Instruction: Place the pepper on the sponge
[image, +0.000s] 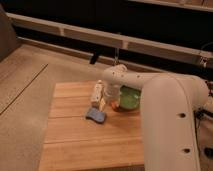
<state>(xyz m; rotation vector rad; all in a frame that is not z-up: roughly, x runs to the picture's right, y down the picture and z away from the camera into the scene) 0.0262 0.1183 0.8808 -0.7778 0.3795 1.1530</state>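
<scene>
The blue sponge (96, 115) lies flat on the wooden table (75, 145), left of centre. Just behind and to the right of it, a bit of orange-red pepper (116, 105) shows low beside the green bowl, mostly hidden by the arm's end. My gripper (107, 101) hangs at the end of the big white arm (165, 110), right over the pepper and just beyond the sponge's far edge. The pepper is not held but resting on the table.
A slim white bottle (97, 91) stands just left of the gripper. A round green bowl (131, 98) sits to its right, partly behind the arm. The table's left edge drops to a carpeted floor, and a dark counter runs along the back.
</scene>
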